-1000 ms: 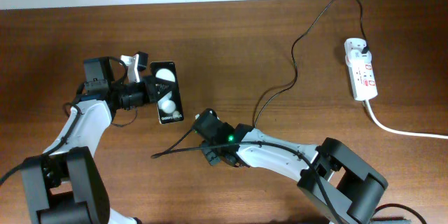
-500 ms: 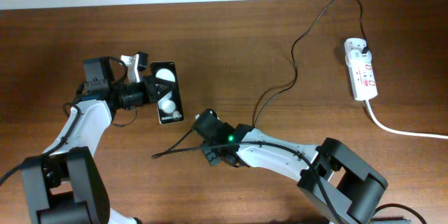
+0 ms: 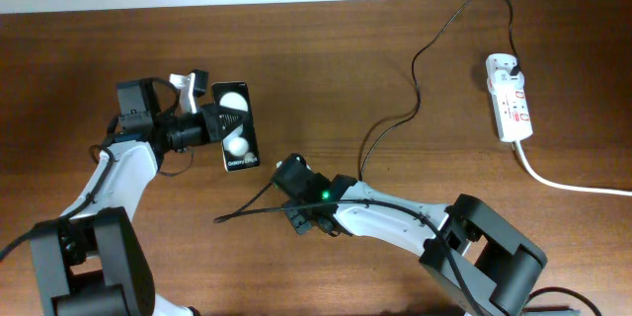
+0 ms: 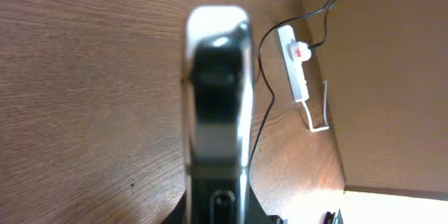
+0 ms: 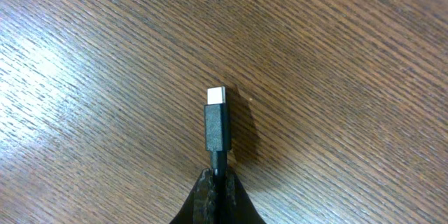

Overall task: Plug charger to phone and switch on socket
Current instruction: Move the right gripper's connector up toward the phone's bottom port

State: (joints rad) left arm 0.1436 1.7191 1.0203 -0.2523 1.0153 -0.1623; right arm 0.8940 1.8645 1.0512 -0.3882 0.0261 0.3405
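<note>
Left tool (image 3: 210,124): pinching the phone (image 3: 237,128) by one long edge, screen facing up (two white spots showing).
Right tool (image 5: 214,185): pressed together on the charger (image 5: 216,126) just behind its plug, the silver tip pointing away over the bare table (image 3: 326,59).
Phone and plug: near each other but apart, not joined.
Socket (image 3: 509,99): at the table's far right, well apart from both tools, with the charger's cable running from its far end.
</note>
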